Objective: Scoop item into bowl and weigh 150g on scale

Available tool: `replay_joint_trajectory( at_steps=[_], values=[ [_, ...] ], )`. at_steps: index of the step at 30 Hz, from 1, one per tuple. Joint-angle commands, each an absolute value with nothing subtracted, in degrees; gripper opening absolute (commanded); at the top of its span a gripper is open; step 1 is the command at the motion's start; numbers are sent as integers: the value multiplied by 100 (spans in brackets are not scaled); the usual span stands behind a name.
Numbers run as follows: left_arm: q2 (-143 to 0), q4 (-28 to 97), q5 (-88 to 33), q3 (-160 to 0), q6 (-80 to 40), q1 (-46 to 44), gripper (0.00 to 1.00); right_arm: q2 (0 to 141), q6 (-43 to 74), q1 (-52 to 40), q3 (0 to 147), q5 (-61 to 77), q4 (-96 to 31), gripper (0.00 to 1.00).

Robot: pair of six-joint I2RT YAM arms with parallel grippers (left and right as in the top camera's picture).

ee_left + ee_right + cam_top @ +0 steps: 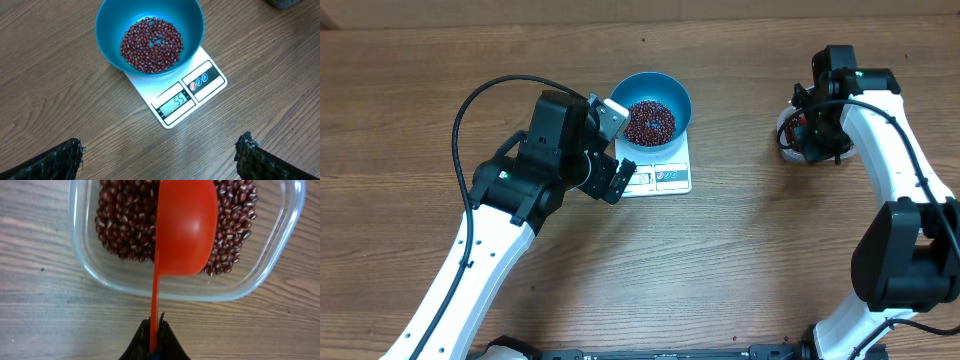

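Wooden desk (740, 260): brown planks; we see it carrying everything.
Left hand (160, 142): fingers spread wide, holding nothing, hovering on the display side of the scale (200, 82).
Right hand (155, 330): pressed together, pinching the thin handle of the scoop (186, 227), just outside the container's near wall.
Clear container (280, 245): on the desk's right side, well apart from the scale; beans (125, 225) cover its floor.
Blue bowl (110, 25): sits on the scale, covering its far part.
White scale: flat on the desk; we read 55 on its display.
Red scoop: over the container, rounded back towards us.
Beans: a loose heap in the bowl's bottom, more in the container.
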State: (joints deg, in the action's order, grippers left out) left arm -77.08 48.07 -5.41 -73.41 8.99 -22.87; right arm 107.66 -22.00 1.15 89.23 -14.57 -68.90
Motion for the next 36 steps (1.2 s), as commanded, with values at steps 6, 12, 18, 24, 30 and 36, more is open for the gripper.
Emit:
replay_joint_trajectory(
  at_steps=[6,12,18,24,30,36],
  values=[
    [-7762,4799,-598,-7312,836,-2290,99,10750,-2084,174,8914,-777,-6434,4],
    [-7762,4799,-598,-7312,834,-2290,100,10750,-2080,174,8914,-757,-6401,4],
    [-7762,4799,-598,-7312,836,-2290,100,10750,-1474,174,8914,-738,-6130,5],
    [-7762,4799,-598,-7312,834,-2290,100,10750,-1297,176,8914,-735,-6069,4],
    [-7762,4799,-598,-7312,834,-2290,100,10750,-854,222,8914,-484,-5977,4],
    [-7762,4799,-598,-7312,836,-2290,99,10748,-530,311,8943,-574,-6191,4]
  ],
)
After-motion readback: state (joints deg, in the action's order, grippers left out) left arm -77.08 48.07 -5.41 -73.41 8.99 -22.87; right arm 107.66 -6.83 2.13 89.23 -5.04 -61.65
